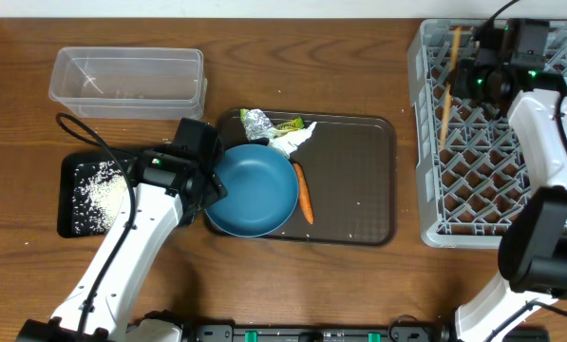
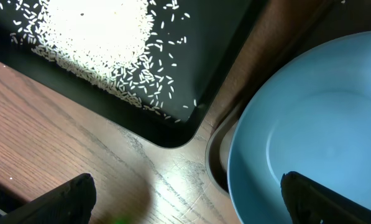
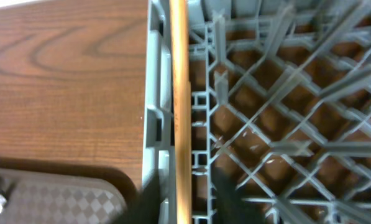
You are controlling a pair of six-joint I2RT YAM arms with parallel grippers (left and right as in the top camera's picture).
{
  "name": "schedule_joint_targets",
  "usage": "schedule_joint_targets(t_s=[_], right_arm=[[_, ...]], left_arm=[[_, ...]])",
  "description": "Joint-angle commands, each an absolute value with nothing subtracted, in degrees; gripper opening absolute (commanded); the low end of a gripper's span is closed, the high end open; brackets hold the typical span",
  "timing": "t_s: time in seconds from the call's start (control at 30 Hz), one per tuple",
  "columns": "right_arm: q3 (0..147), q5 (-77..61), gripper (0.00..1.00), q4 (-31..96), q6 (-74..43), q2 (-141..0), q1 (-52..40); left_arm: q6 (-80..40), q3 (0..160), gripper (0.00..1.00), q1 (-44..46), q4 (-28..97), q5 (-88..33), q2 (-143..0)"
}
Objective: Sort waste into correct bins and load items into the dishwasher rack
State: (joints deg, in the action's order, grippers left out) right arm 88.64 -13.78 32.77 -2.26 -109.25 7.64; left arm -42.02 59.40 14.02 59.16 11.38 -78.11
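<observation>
The dark-blue bowl sits on the left end of the brown serving tray. My left gripper is open at the bowl's left rim, one finger over the bowl's inside and the other over the table. Rice lies in the black tray. A carrot, foil, a wrapper and a tissue lie beside the bowl. My right gripper is open over the rack, its fingers either side of the chopsticks it is just releasing.
A clear plastic tub stands at the back left, beyond the black tray. The serving tray's corner lies just left of the rack's wall. Bare wooden table separates the tub, trays and rack.
</observation>
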Motion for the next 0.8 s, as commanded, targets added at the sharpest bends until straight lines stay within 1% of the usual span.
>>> schedule_joint_targets(t_s=[0.0,0.17,0.3,0.47,0.57,0.6,0.67,0.77], right_arm=[[88.4,-15.7,0.70,32.9,-1.7,-109.3,6.8],[89.1,-14.8,0.71,34.9,-5.9,-105.7,7.1],[89.2,-14.9,0.71,38.2,-9.0,-98.5,7.1],[89.1,-14.9,0.70,47.9,-13.2,-87.0,7.1],[89.0,-14.8,0.62,57.8,-14.4,-80.6,6.8],[88.8,-14.8,0.61,60.7,-14.3,-79.0,6.6],[87.2,-14.8,0.61,65.7,-14.3,-75.5,6.0],[81.4,-14.7,0.62,67.2,-15.0,-69.8,5.3]], left_arm=[[-42.5,60.3,0.98,13.8,59.4,12.5,-77.4],[-42.5,60.3,0.98,13.8,59.4,12.5,-77.4],[-42.5,60.3,0.98,13.8,59.4,12.5,-77.4],[-42.5,60.3,0.98,13.8,59.4,12.5,-77.4],[-42.5,60.3,0.98,13.8,59.4,12.5,-77.4],[-42.5,60.3,0.98,13.8,59.4,12.5,-77.4],[-42.5,60.3,0.98,13.8,59.4,12.5,-77.4],[-42.5,60.3,0.98,13.8,59.4,12.5,-77.4]])
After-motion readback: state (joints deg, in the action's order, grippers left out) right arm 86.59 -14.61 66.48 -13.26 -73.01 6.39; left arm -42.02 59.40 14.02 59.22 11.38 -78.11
